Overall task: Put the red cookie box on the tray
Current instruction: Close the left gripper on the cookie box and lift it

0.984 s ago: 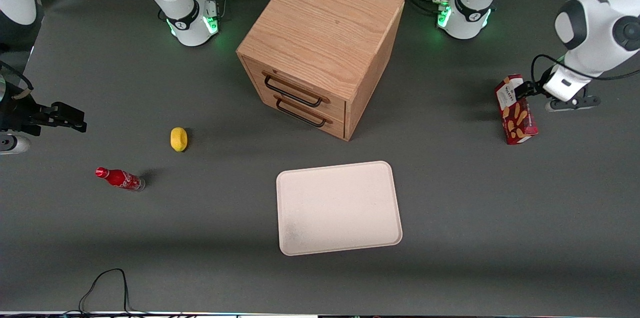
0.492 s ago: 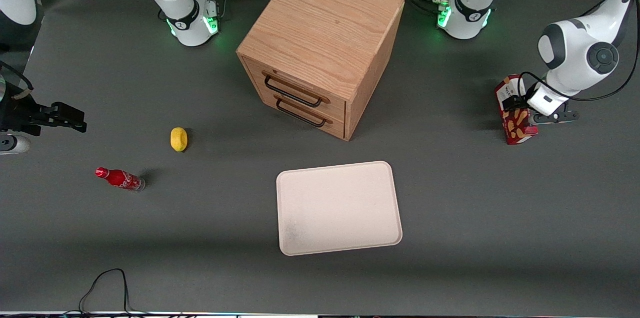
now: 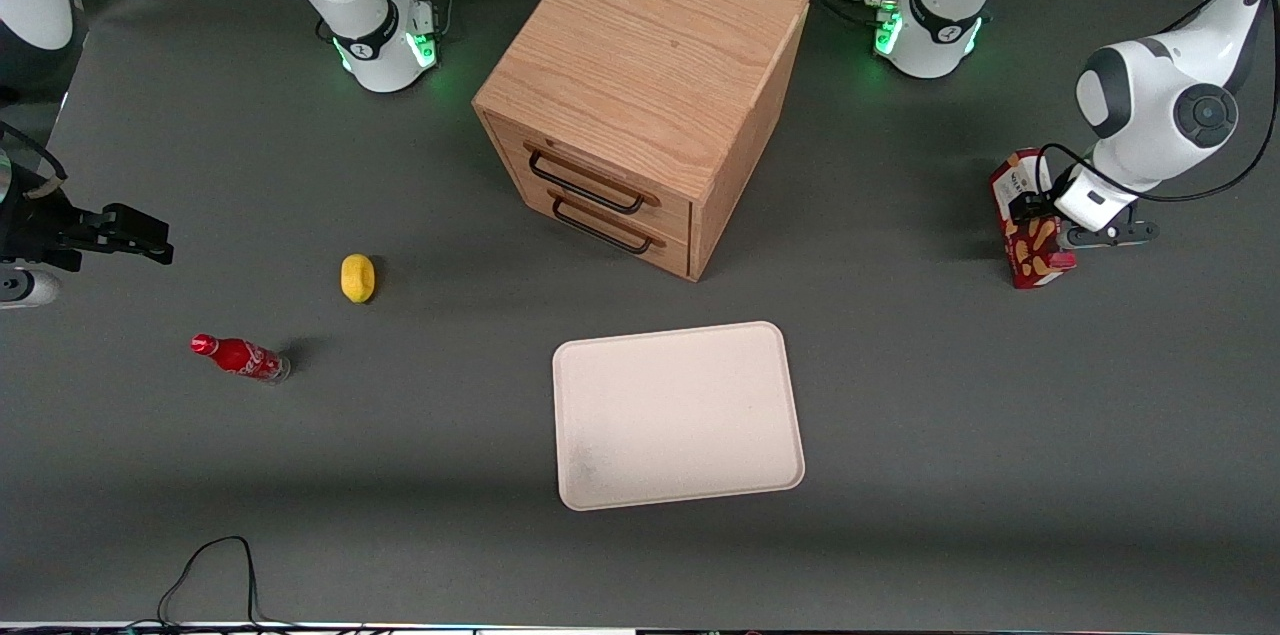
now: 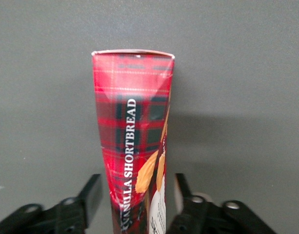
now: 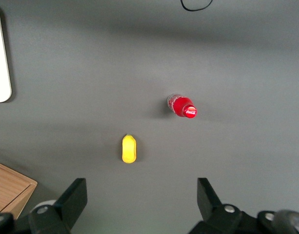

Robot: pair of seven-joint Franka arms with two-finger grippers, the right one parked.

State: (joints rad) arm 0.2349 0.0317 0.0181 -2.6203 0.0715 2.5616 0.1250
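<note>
On its long narrow side, the red cookie box [image 3: 1030,220] lies on the desk [image 3: 1000,435] toward the working arm's end, long axis along the desk. One tool [image 4: 134,204] reaches down from a bent arm, fingers [image 4: 90,195] straddling the box with small gaps showing. One tray [image 3: 678,413] lies well apart.

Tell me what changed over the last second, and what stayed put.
The left arm swung in so that the gripper came down around the upper part of the lying red cookie box. Its fingers now flank the box with gaps on both sides, so it is not yet gripped. The box, tray, drawer cabinet, soda bottle and yellow object have not moved.
</note>
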